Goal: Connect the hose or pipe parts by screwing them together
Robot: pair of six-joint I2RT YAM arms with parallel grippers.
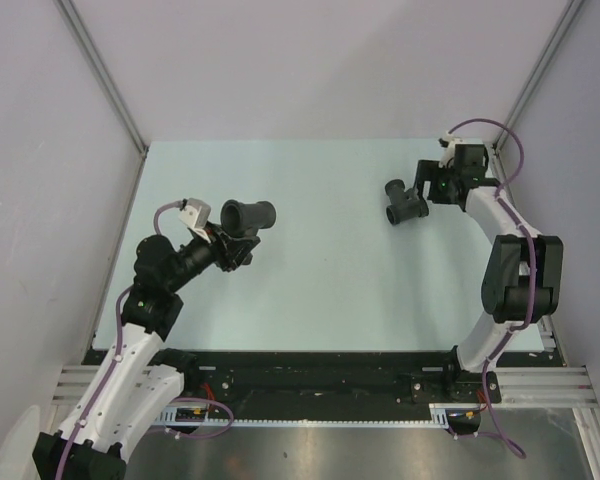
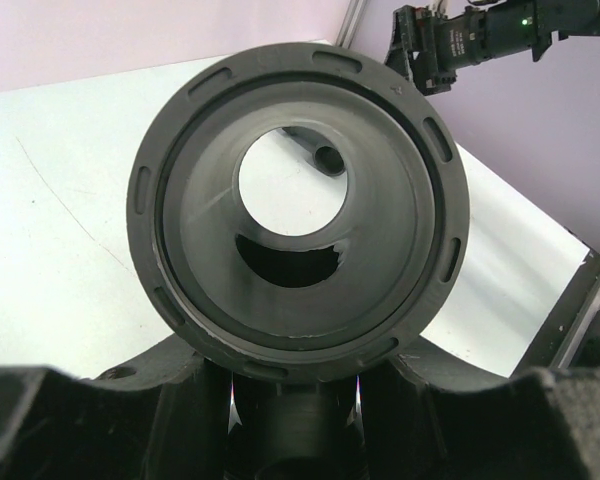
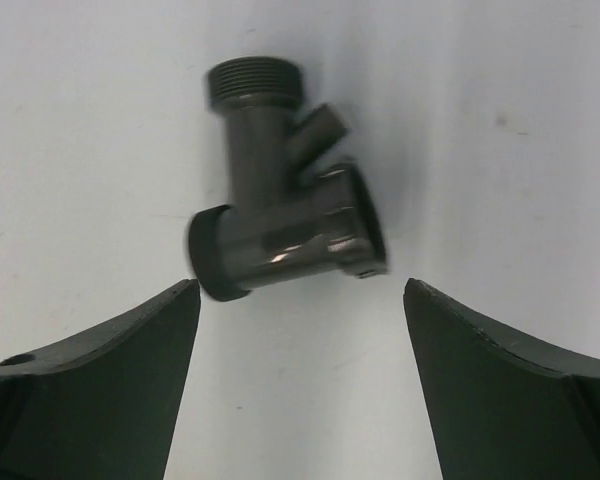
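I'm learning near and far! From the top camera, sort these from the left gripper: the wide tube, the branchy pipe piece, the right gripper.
1. Wide tube: held in the left gripper itself.
2. Branchy pipe piece: across the table, on the right.
3. Right gripper: just beyond that piece, far right.

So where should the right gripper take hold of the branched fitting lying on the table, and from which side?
Probably the thick cross barrel of the branched fitting, across its width, coming from the side opposite its threaded port. The open right gripper lines up with that barrel, and the threads would be left free for screwing.
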